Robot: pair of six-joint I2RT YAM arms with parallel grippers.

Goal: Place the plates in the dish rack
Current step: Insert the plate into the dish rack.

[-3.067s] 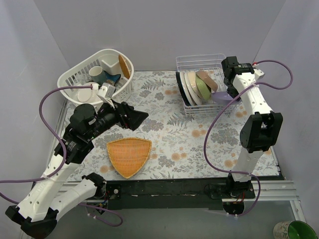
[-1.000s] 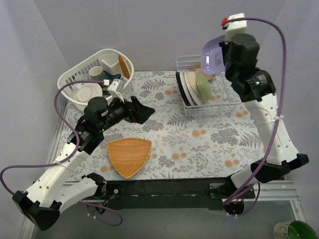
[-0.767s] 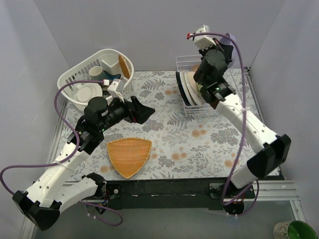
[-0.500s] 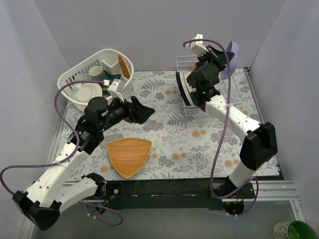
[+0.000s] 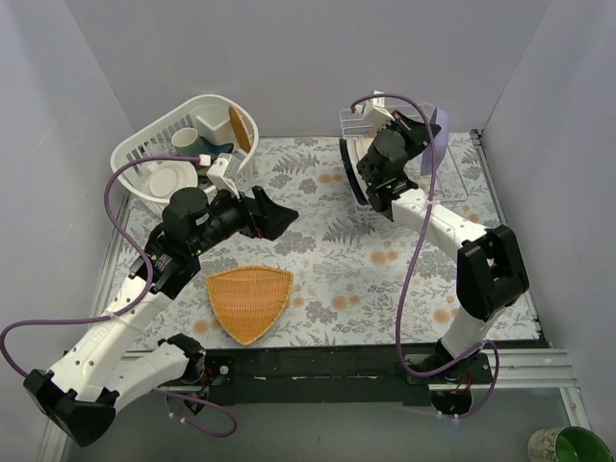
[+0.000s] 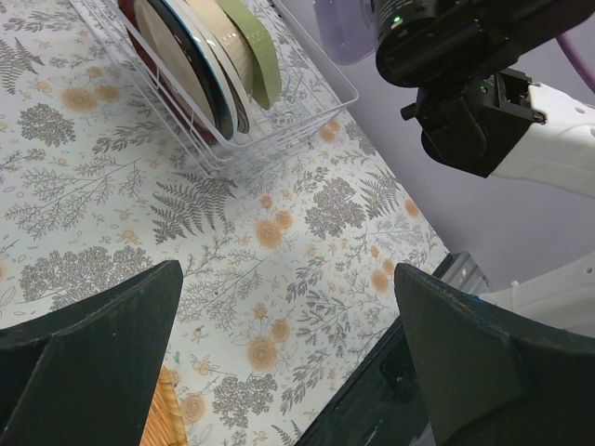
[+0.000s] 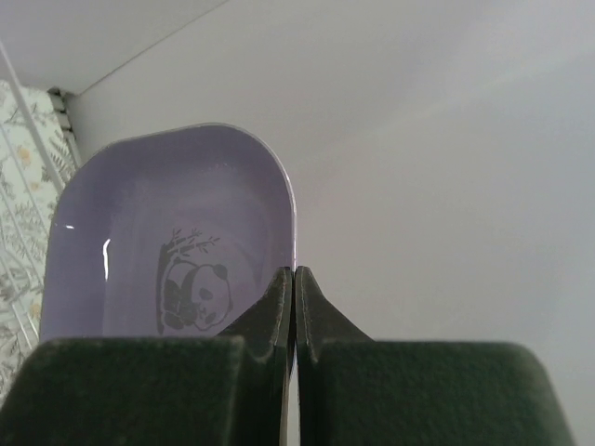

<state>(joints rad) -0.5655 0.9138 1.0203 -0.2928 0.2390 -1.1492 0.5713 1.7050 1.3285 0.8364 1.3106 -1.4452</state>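
From above, our right gripper (image 5: 426,146) is clamped on the edge of the lilac dish (image 5: 441,135), holding it on edge in the air over the dish rack (image 5: 454,178). The other plates (image 5: 360,169) stand in slots at the rack's left end. Our left gripper (image 5: 270,216) hangs spread wide and empty over the table, between the white basket (image 5: 159,154) and the orange tray (image 5: 248,301). From the left wrist, we see the cream plate (image 6: 175,58) and green dish (image 6: 257,51) upright in the rack (image 6: 327,89), with free slots to their right and the lilac dish (image 6: 342,35) raised above that end. At the right wrist, the closed fingers (image 7: 279,302) pinch the rim of the lilac dish (image 7: 167,232), its panda print facing us. To finish well, we judge we should keep the dish vertical, line its lower edge up with the free slot beside the green dish, lower until the wires carry it, and only then let go.
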